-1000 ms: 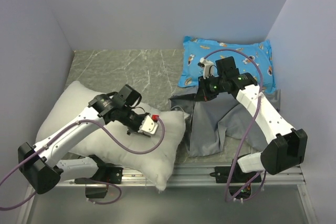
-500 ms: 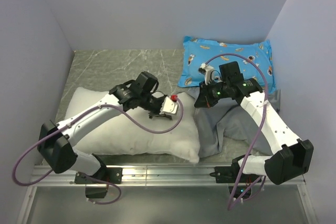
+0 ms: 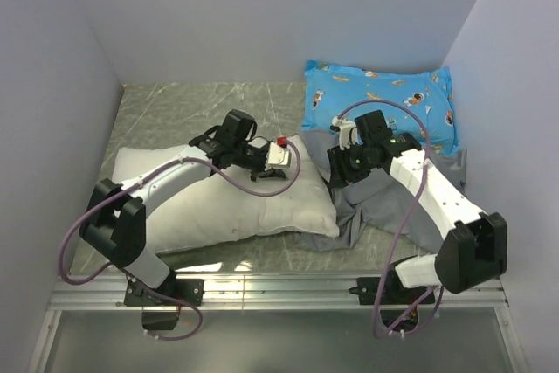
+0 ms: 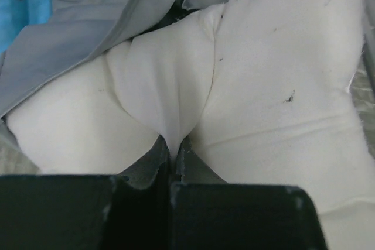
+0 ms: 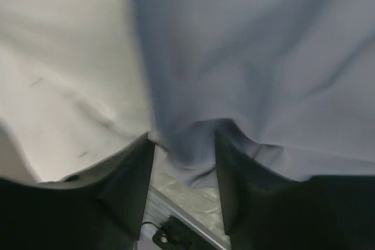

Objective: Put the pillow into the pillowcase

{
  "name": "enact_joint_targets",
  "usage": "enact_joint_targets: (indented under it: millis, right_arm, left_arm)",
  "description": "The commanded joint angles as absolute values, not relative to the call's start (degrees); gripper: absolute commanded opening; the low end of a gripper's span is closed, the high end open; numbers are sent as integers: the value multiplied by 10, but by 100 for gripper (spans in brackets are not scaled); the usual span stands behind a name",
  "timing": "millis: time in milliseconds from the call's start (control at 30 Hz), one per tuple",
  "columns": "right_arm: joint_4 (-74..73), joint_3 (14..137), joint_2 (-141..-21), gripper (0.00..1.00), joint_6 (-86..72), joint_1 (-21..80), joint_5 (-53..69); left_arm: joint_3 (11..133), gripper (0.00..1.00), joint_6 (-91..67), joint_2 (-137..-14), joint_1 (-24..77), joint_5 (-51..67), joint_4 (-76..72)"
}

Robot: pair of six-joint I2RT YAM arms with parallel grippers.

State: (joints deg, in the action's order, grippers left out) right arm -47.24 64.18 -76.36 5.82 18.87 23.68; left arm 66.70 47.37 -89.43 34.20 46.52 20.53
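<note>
Enclosing the scene on three sides, plain pale lavender walls (image 3: 262, 15) are meeting a grey marbled table (image 3: 175, 111). The pillow (image 3: 201, 207), white and plump, is lying flat across the left and middle of that surface, its right end touching the pillowcase (image 3: 367, 207). The pillowcase is sitting limp and crumpled on the right half of the table. In the left wrist view a flap of this grey cloth is lapping over one corner of the pillow; whether that corner is actually inside the sack cannot be told.

A blue cartoon-printed pillow (image 3: 384, 102) is resting in the far right corner, just behind the pillowcase. A metal rail (image 3: 279, 290) is running along the near edge, carrying both arm bases.

The left arm (image 3: 166, 181) is reaching over the pillow, and the left gripper (image 4: 174, 147) is pinching a raised fold of its white cover between closed jaws. The right gripper (image 5: 183, 144) is hanging over the pillowcase, its jaws standing apart with grey cloth sagging between them. A small dark speck (image 4: 290, 96) is showing on the pillow's cover.
</note>
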Motion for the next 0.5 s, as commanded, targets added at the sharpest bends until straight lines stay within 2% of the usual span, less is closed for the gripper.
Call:
enact_joint_targets:
  millis: [0, 67, 100, 233, 333, 467]
  right_arm:
    - [-474, 639, -769, 57, 36, 191, 137]
    - [-481, 624, -757, 57, 33, 188, 125]
    - [-489, 610, -742, 54, 37, 188, 134]
    - [-502, 589, -727, 52, 34, 186, 229]
    - [-496, 584, -749, 54, 25, 186, 257]
    - [-465, 582, -794, 51, 9, 188, 279]
  left_arm:
    - [715, 0, 526, -934, 331, 551, 283]
    - [743, 0, 538, -957, 309, 581, 321]
    - [760, 1, 544, -975, 302, 601, 350]
    - [766, 1, 578, -992, 287, 597, 366]
    - [760, 1, 591, -991, 288, 595, 366]
    - [758, 0, 594, -988, 289, 592, 363]
